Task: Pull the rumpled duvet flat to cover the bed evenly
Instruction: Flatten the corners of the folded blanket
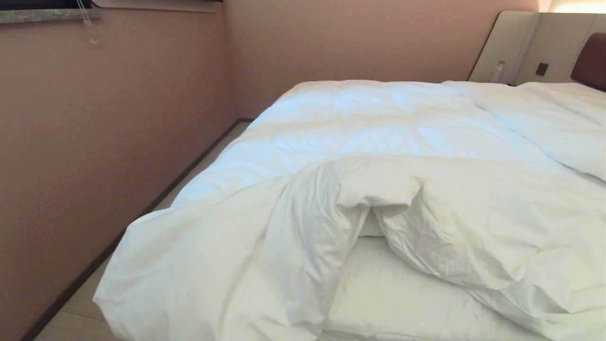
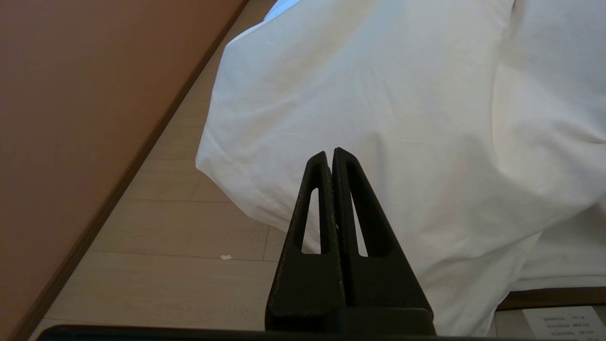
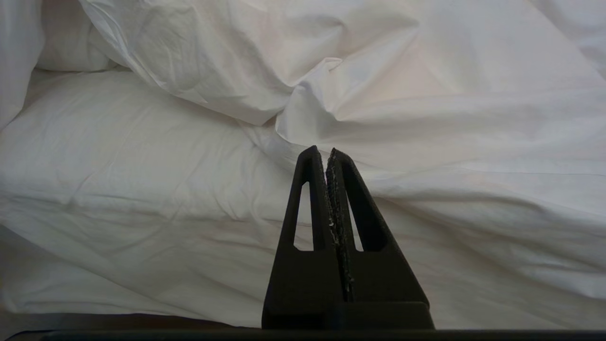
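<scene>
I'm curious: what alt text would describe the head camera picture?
A puffy white quilted duvet lies rumpled on a low bed, folded back near the foot so the white fitted sheet shows. Pink walls surround it; neither robot arm appears.

Bedroom, hotel-like.
Wide bed (image 1: 378, 298) with white sheeted mattress and rumpled white duvet (image 1: 378, 142), set close to a dusty-pink wall (image 1: 118, 118) with dark skirting. Brown padded headboard (image 1: 591, 59) between beige panels (image 1: 516, 45), one carrying a dark wall switch (image 1: 542, 69). Pale wood-plank floor (image 2: 189, 227) along the bedside. Stone window sill (image 1: 47, 15) top left; warm lamp glow (image 1: 577, 5) above the panels.
</scene>
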